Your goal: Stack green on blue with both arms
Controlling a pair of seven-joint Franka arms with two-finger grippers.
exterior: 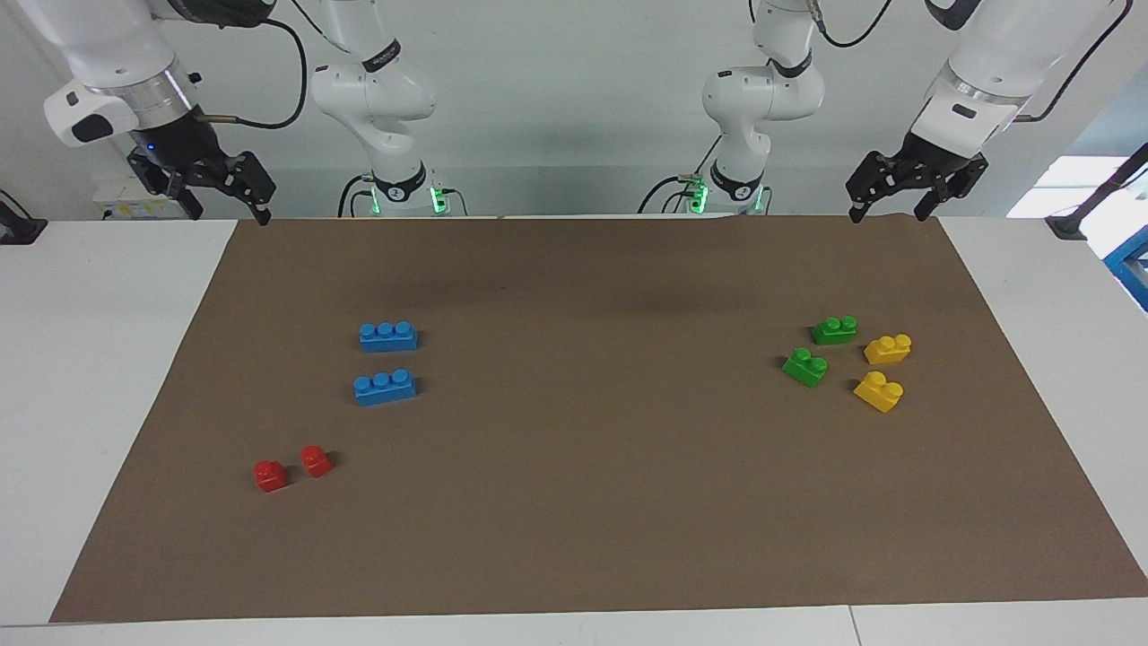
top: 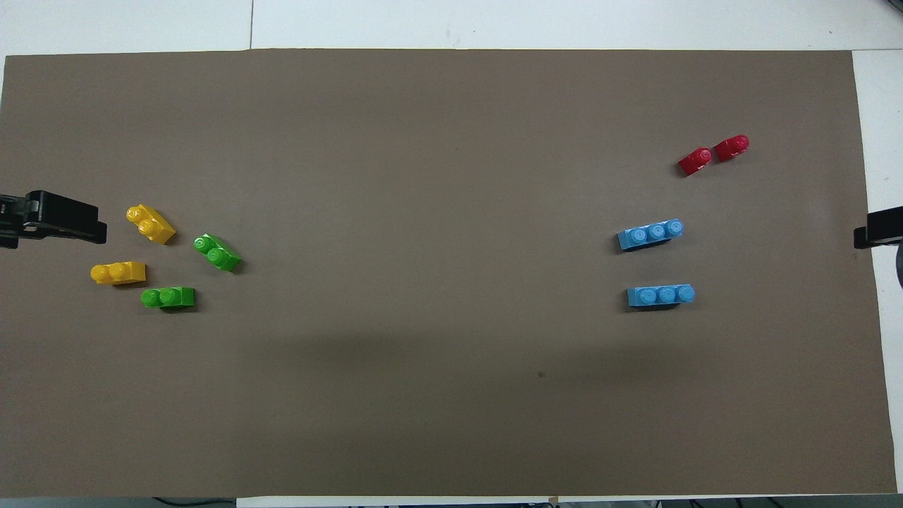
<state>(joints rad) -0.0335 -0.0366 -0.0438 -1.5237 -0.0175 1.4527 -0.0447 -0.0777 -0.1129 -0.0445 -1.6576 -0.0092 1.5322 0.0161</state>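
Overall, left gripper (exterior: 893, 212) and right gripper (exterior: 226, 205) hang open and empty above the mat's (exterior: 592, 502) short ends.

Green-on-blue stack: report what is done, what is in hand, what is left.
Done: nothing. Both green bricks lie on the mat beside the yellow bricks; both blue bricks lie bare. In hand: nothing; left gripper and right gripper hang open and raised. Left: pick, carry, stack.

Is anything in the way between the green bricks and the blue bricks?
Nothing visible is. Only bare brown mat lies between the green bricks and the blue bricks. The yellow bricks sit toward the left arm's end, the red ones farther from the robots.
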